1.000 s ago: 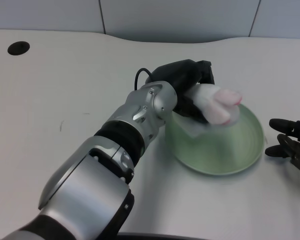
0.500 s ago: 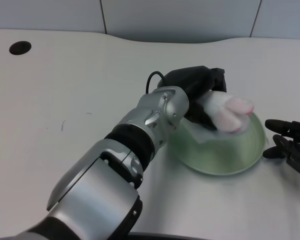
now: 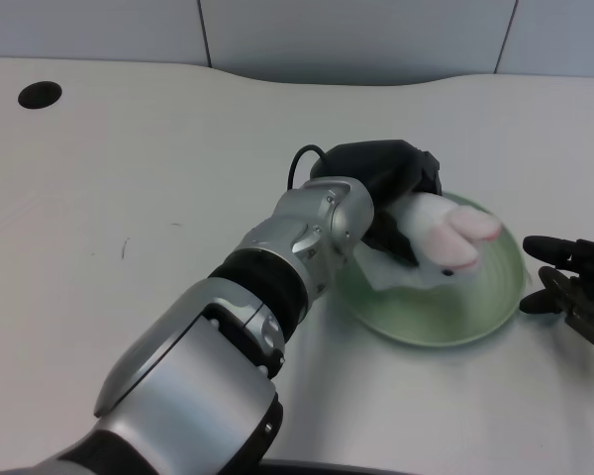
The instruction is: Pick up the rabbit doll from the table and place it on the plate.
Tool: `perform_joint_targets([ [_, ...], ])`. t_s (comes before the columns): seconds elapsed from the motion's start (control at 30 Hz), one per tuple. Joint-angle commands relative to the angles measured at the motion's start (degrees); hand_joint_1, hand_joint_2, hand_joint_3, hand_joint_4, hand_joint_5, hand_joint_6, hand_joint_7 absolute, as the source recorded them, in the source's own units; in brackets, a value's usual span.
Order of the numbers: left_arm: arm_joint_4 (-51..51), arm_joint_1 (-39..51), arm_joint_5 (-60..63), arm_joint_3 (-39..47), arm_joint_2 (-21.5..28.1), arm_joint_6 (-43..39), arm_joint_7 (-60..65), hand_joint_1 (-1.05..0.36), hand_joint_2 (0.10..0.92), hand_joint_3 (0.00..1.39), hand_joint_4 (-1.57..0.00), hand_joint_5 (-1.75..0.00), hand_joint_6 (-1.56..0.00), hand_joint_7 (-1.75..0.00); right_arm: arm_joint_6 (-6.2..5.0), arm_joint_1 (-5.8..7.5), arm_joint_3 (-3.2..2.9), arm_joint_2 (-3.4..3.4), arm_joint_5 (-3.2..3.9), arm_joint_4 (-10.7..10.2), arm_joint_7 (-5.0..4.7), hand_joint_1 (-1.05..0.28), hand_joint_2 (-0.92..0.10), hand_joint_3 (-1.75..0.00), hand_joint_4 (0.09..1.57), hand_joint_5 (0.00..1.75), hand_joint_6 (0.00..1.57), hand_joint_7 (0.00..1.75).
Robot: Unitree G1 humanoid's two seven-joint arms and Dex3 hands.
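The rabbit doll [image 3: 444,237] is white with pink ears and lies over the middle of the green plate [image 3: 475,312]. My left hand [image 3: 391,193] holds it from the left side, fingers wrapped around its body. The doll's lower part touches or nearly touches the plate; I cannot tell which. The hand covers the plate's left rim.
My right hand [image 3: 572,282] rests just right of the plate's rim. A dark round hole [image 3: 38,94] sits in the table at the far left. The table's curved back edge [image 3: 346,79] runs behind the plate. My silver left forearm [image 3: 267,267] crosses the middle of the table.
The hand has lowered the doll toward the plate's middle and drawn slightly left. The camera shifted a little between the earliest frame and the later ones.
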Motion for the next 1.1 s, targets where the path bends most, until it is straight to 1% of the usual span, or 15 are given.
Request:
perform_joint_targets([
  [0.03,0.34,0.44,0.88,-0.93,-0.49,0.84,-0.82,-0.33,0.899,0.01,-0.55,-1.44,-0.55,-1.14,-0.23,0.86,0.08,-0.17,0.24,-0.81,-0.2,-0.4,-0.92,-0.3,0.68,0.99,0.96,0.0],
  [0.1,0.36,0.32,0.59,-0.79,-0.55,1.06,-1.78,-0.39,0.851,0.0,-0.51,-1.38,-0.5,-1.15,-0.1,0.95,0.25,-0.19,-0.06,-1.01,-0.66,-0.4,-0.92,-0.3,0.67,0.99,0.96,0.0],
  [0.17,0.32,0.33,0.31,-0.6,-0.55,1.0,-2.21,-0.43,0.807,0.0,-0.5,-1.31,-0.47,-1.1,0.25,0.98,0.12,-0.09,0.16,-1.17,-0.69,-0.4,-0.92,-0.3,0.67,0.99,0.96,0.0],
  [0.2,0.32,0.26,0.58,-0.93,-0.45,0.83,-2.47,-0.44,0.798,0.0,-0.5,-1.28,-0.47,-1.08,0.3,0.98,-0.05,-0.02,0.49,-1.21,-0.31,-0.4,-0.92,-0.3,0.67,0.99,0.96,0.0],
  [0.23,0.33,0.16,0.93,-1.32,-0.33,0.7,-2.78,-0.48,0.789,0.0,-0.37,-1.12,-0.42,-0.9,0.36,0.98,-0.11,0.01,0.62,-1.26,-0.16,-0.39,-0.92,-0.3,0.67,0.98,0.96,0.0],
  [0.27,0.37,0.06,1.39,-1.83,-0.26,0.87,-2.89,-0.49,0.789,0.0,-0.33,-1.06,-0.41,-0.82,0.44,0.99,-0.03,-0.02,0.48,-1.32,-0.34,-0.38,-0.92,-0.3,0.67,0.98,0.96,0.0],
  [0.3,0.39,0.0,1.69,-2.16,-0.23,1.03,-2.96,-0.53,0.792,0.0,-0.28,-0.85,-0.4,-0.59,0.52,0.99,0.05,-0.05,0.35,-1.37,-0.51,-0.39,-0.92,-0.3,0.67,0.98,0.97,0.01],
  [0.37,0.46,-0.09,1.86,-2.42,-0.28,1.54,-3.31,-0.56,0.803,0.0,-0.27,-0.63,-0.43,-0.35,0.36,1.02,0.2,-0.15,0.09,-1.36,-0.69,-0.4,-0.92,-0.3,0.67,0.98,0.97,0.01],
  [0.47,0.54,0.12,1.64,-2.3,-0.5,2.38,-3.29,-0.58,0.811,0.0,-0.23,-0.42,-0.41,-0.16,0.25,1.1,0.55,-0.3,-0.51,-1.48,-1.41,-0.41,-0.92,-0.3,0.67,0.98,0.97,0.01],
  [0.53,0.62,0.17,2.12,-2.68,-0.48,2.75,-3.38,-0.6,0.814,0.0,-0.18,-0.29,-0.35,-0.06,0.24,1.15,0.61,-0.29,-0.52,-1.52,-1.55,-0.42,-0.92,-0.3,0.67,0.98,0.97,0.01],
  [0.63,0.65,-0.09,2.96,-3.49,-0.43,3.53,-3.53,-0.64,0.829,0.01,-0.06,-0.18,-0.24,-0.01,0.17,1.22,0.73,-0.26,-0.56,-1.6,-1.84,-0.42,-0.92,-0.3,0.67,0.98,0.97,0.01],
  [0.7,0.69,-0.46,3.36,-4.03,-0.37,4.11,-4.11,-0.67,0.843,0.01,-0.02,-0.12,-0.18,0.0,0.35,1.18,0.7,-0.26,-0.32,-1.59,-1.6,-0.41,-0.92,-0.3,0.67,0.97,0.96,0.0],
  [0.77,0.67,-0.66,3.2,-3.98,-0.29,4.43,-4.7,-0.69,0.847,0.01,0.0,-0.05,-0.13,0.0,0.47,1.09,0.52,-0.25,0.1,-1.47,-1.06,-0.41,-0.92,-0.3,0.67,0.97,0.96,0.0],
  [0.97,0.66,-1.22,3.24,-4.06,-0.01,5.09,-6.16,-0.79,0.859,0.01,0.0,0.0,-0.06,0.0,1.04,0.88,0.12,-0.25,0.79,-1.41,-0.39,-0.41,-0.92,-0.3,0.67,0.99,0.96,0.0],
  [1.1,0.58,-1.68,2.83,-3.65,0.39,5.04,-6.85,-0.81,0.865,0.01,0.0,0.0,-0.06,0.0,1.19,0.75,0.0,-0.4,0.92,-1.31,-0.06,-0.4,-0.92,-0.3,0.67,0.99,0.97,0.0],
])
